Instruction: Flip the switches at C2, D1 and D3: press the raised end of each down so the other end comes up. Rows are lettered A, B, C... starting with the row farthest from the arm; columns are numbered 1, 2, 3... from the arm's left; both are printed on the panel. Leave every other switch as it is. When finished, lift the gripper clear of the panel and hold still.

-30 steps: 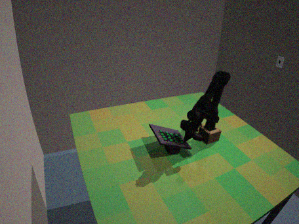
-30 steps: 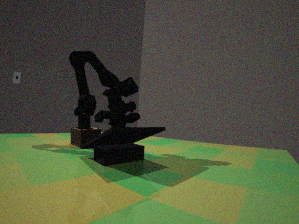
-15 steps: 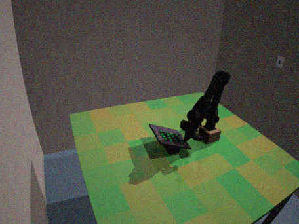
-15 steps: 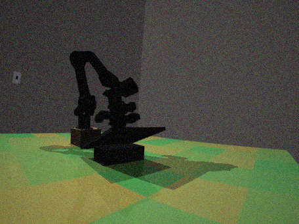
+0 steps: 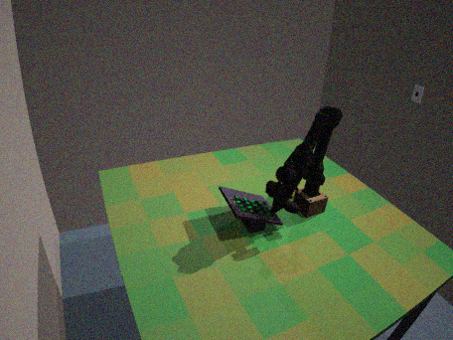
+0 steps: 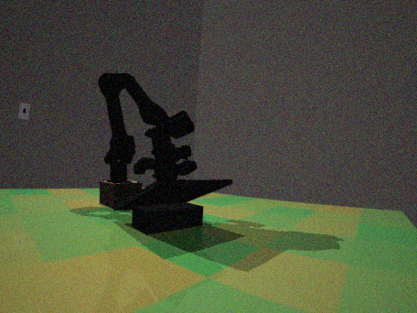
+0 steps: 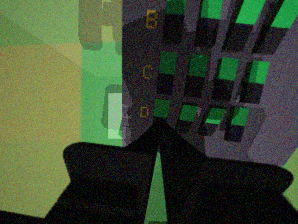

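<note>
The tilted switch panel [image 5: 239,195] [image 6: 210,185] [image 7: 280,102] has rows of green and black rockers; letters B, C and D show in the wrist view. My gripper [image 7: 159,125] [image 5: 274,211] is shut and empty, its tips at the near part of D1 [image 7: 161,107], whose near end they hide. Whether they touch it I cannot tell. C2 [image 7: 196,75] shows a shaded green far half and a black near half. D3 [image 7: 215,117] shows a green far part and a dark near part. Which ends are raised is hard to tell in this dim light.
C1 [image 7: 166,73] is beside C2. D2 [image 7: 188,114] stands between D1 and D3, and D4 [image 7: 239,121] is right of D3. The panel rests on a dark block [image 6: 167,218]. The arm's base box [image 5: 313,204] [image 6: 114,194] stands close to the panel's near edge.
</note>
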